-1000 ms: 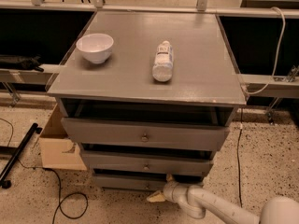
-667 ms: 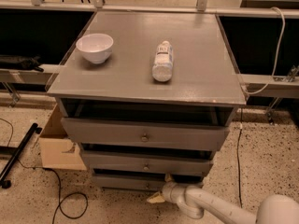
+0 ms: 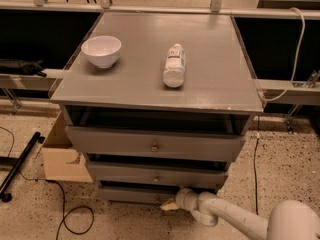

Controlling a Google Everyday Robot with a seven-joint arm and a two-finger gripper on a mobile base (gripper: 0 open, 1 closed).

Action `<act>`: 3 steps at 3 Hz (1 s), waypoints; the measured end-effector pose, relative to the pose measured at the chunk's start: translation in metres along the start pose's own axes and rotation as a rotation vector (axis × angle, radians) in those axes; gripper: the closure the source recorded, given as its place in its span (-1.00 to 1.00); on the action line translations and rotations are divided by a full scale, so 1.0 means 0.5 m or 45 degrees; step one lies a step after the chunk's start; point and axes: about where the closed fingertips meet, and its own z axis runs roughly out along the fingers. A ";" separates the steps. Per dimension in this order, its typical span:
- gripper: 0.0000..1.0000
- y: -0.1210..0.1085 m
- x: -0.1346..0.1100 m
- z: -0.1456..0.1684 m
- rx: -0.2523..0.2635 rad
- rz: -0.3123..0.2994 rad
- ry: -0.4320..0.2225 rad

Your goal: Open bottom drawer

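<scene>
The grey cabinet has three drawers. The bottom drawer (image 3: 131, 194) is the lowest, slim grey front, just above the floor. My gripper (image 3: 168, 204) sits low at the centre of that front, just right of the knob. The white arm (image 3: 235, 219) reaches in from the lower right. The middle drawer (image 3: 156, 175) and the top drawer (image 3: 155, 144) each show a small round knob and stand slightly out from the cabinet.
A white bowl (image 3: 101, 50) and a lying plastic bottle (image 3: 174, 65) rest on the cabinet top. A cardboard box (image 3: 62, 154) stands at the cabinet's left. Black cables (image 3: 65, 219) and a black stand leg (image 3: 20, 166) lie on the speckled floor at left.
</scene>
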 end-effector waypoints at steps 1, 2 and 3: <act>-1.00 0.000 0.000 0.000 0.000 0.000 0.000; -0.62 0.000 0.000 0.000 0.000 0.000 0.000; -0.15 0.000 0.000 0.000 0.000 0.000 0.000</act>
